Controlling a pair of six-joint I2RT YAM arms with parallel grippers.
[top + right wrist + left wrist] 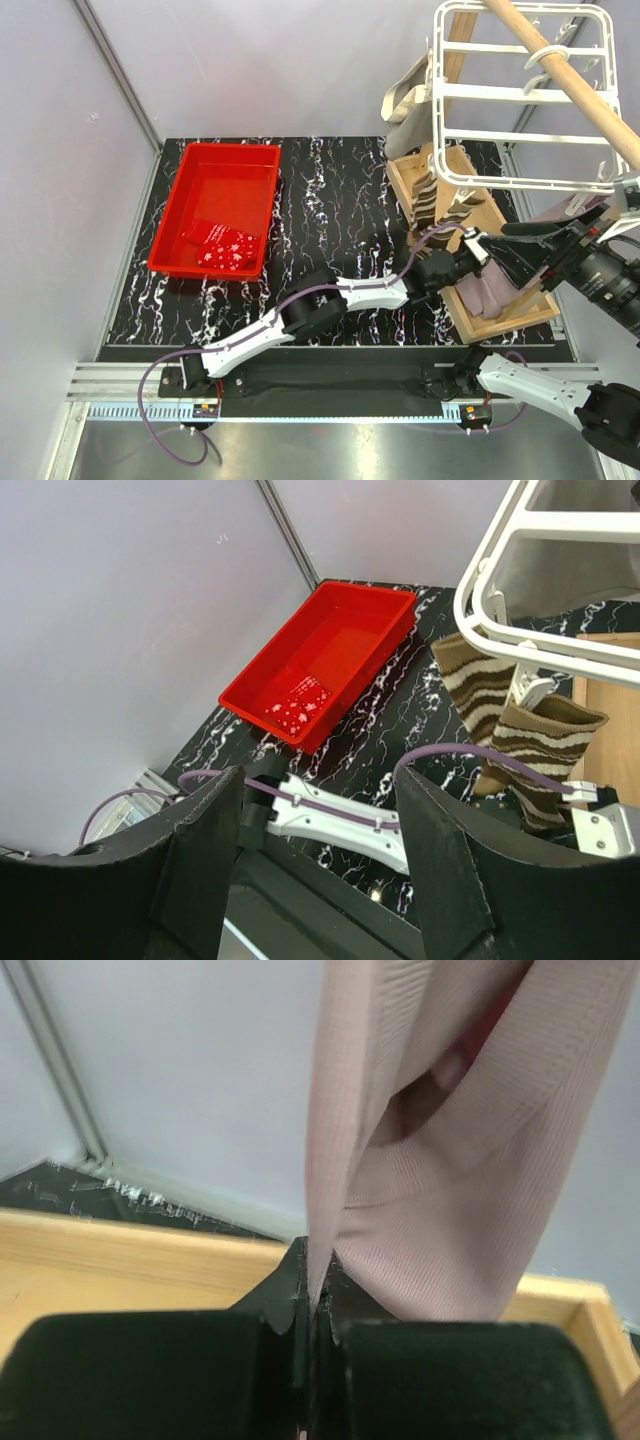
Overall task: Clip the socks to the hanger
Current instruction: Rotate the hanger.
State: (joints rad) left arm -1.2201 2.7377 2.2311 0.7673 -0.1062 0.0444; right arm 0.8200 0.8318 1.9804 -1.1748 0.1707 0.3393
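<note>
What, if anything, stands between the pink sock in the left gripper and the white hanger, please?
Nothing solid that I can see. The left gripper pinches the pink sock low by the wooden base; the hanger is above, with striped socks hanging from it beside the gripper.

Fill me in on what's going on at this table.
Two robot arms are clipping socks onto a white hanger. The left gripper is shut on a mauve-pink sock, pinching it above the wooden frame. The right gripper is open and empty, raised beside the hanger. Two brown-striped socks already hang from the hanger, and a red speckled sock lies in the red tub.
</note>
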